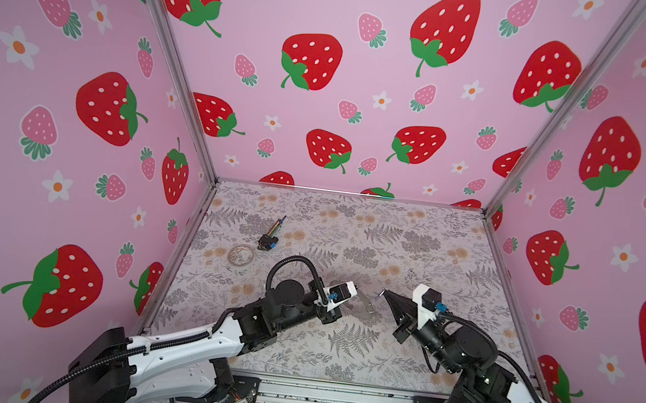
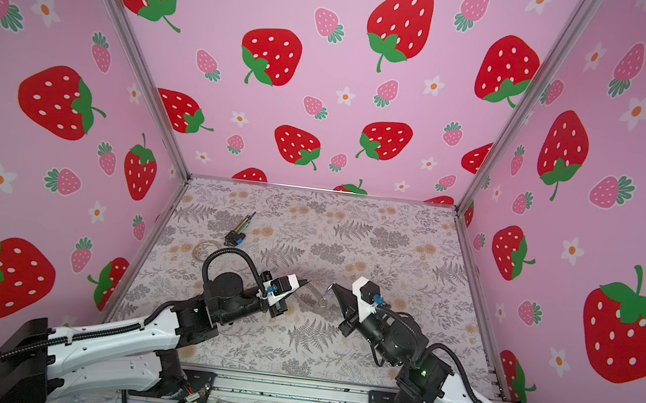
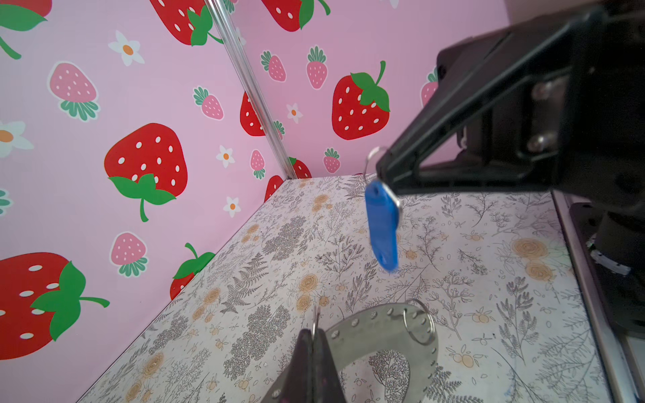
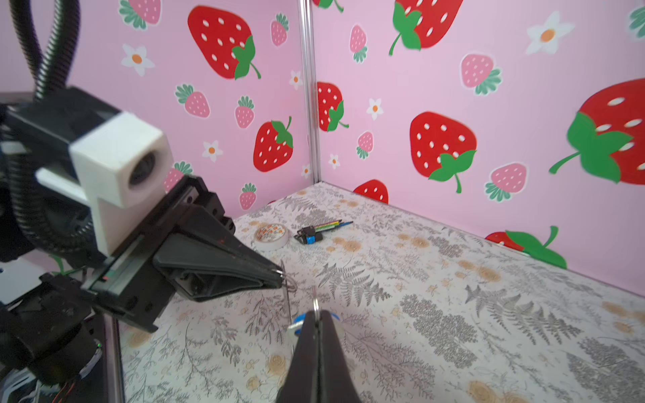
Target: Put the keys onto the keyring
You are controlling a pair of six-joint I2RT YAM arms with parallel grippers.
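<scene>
The surface is covered by a pale print of grey ferns and orange flowers. It is closed in on three sides by pink walls printed with strawberries and white flowers, and these are joined at the corners by metal posts. Toward the far left of the surface a black-and-blue plug with coloured wires is laid. A pale hoop is seen just beside it, nearer the arms.

Over the middle of the surface the two tools are set tip to tip, near each other but apart. The left tool is pressed together on the keyring, which is held off the surface and tilted. A small wire loop is hung through the keyring's rim. The right tool is pinched on a thin wire ring, and the keys are hung from it — the blue tag is near the keyring, not touching it.

Much is hard to make out. In both top views the keyring is seen only as a pale sliver between the tools. In the right wrist view it is reduced to a thin edge-on line, and the tag is mostly hidden behind the right tool's own tips. In the left wrist view the keyring's near part is cut off by the picture's edge. The silver key cannot be told from the wire ring — and whether the left tool's grip is on the plate itself or on a loop at its tip cannot be told.
</scene>
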